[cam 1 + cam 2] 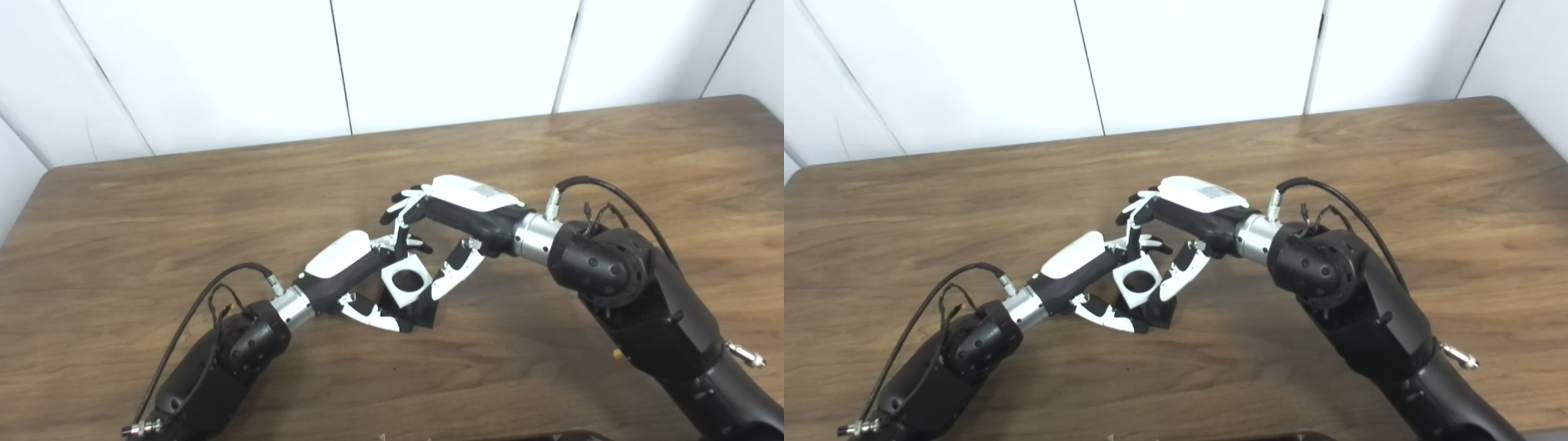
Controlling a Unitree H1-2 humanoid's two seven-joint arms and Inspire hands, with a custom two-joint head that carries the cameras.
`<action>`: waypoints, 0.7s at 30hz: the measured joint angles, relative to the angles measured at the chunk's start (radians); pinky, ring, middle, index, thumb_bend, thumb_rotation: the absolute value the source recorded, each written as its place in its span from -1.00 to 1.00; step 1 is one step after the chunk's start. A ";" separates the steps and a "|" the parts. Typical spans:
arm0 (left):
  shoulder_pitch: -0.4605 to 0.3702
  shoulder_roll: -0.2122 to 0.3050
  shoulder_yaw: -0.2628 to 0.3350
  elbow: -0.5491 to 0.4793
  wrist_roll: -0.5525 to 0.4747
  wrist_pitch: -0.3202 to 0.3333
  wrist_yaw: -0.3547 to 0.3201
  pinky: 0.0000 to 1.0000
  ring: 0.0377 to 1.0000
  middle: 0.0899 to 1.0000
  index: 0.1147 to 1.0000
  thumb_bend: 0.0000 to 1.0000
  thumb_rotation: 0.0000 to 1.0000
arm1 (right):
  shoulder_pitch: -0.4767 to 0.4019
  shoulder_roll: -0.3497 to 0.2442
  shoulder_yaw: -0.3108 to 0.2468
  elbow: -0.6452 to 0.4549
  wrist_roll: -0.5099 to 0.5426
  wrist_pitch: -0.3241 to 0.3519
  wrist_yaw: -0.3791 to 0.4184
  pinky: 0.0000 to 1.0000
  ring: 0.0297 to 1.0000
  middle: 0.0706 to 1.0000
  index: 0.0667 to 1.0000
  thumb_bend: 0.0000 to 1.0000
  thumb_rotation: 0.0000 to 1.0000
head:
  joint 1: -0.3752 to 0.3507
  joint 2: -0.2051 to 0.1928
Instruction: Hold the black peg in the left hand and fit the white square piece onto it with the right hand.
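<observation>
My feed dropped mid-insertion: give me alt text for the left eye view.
Both hands meet at the middle of a wooden table: the right hand holds the white square piece, round hole facing the camera, against the black peg gripped by the left hand. Seating cannot be confirmed.

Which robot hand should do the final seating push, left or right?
Right. The right robot hand pinches the white square piece from above, its hole facing the camera. The left robot hand is shut on the black peg, bracing it, so it should just hold.
</observation>
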 measured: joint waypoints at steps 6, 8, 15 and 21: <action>-0.001 -0.001 0.001 0.000 0.004 -0.002 0.001 0.59 0.78 0.67 -0.15 0.04 -0.84 | -0.007 -0.016 -0.001 0.000 0.000 0.000 0.019 1.00 0.90 0.66 -0.12 0.04 -0.72 | -0.003 0.002; -0.001 -0.001 0.001 0.000 0.005 -0.002 0.001 0.60 0.79 0.67 -0.14 0.04 -0.84 | -0.007 -0.023 -0.001 0.000 0.000 0.000 0.020 1.00 0.90 0.65 -0.12 0.04 -0.72 | -0.003 0.002; 0.000 -0.002 0.002 0.000 0.005 -0.001 0.000 0.61 0.78 0.66 -0.15 0.04 -0.84 | -0.006 -0.028 -0.002 0.000 0.001 0.000 0.021 1.00 0.89 0.65 -0.12 0.04 -0.72 | 0.002 0.005; 0.000 -0.002 0.002 -0.001 0.005 -0.001 0.000 0.62 0.79 0.67 -0.14 0.04 -0.84 | 0.001 -0.025 -0.001 0.003 0.002 -0.001 0.020 1.00 0.88 0.65 -0.12 0.04 -0.71 | 0.009 0.009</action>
